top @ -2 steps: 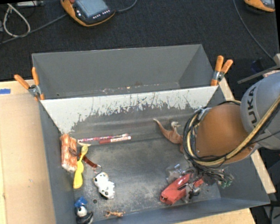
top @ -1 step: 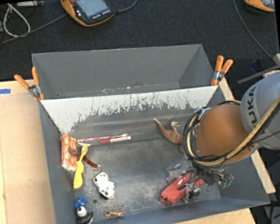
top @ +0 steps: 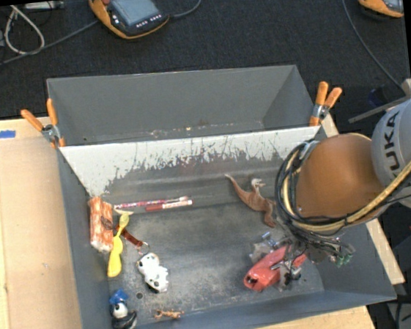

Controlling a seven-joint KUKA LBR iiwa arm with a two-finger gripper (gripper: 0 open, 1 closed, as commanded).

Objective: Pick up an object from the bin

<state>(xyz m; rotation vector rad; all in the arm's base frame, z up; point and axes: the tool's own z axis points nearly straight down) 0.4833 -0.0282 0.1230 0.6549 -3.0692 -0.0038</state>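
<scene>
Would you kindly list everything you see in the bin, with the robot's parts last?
bin: 1, grey, centre
packet: 1, orange-white, left wall
yellow piece: 1, yellow, beside packet
sticks: 2, red-white, rear left
spotted toy: 1, black-white, front left
small figure: 1, blue-black-white, front-left corner
scrap: 1, brown, front edge
dinosaur toy: 1, brown, right of centre
red object: 1, red, front right, beside gripper
gripper: 1, dark, front right
wrist cover: 1, orange, above gripper

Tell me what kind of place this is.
Likely a robotics lab grasping cell: a KUKA arm reaches into a grey metal bin of small loose toys, and what looks like a teach pendant lies among cables on the dark floor behind.
</scene>
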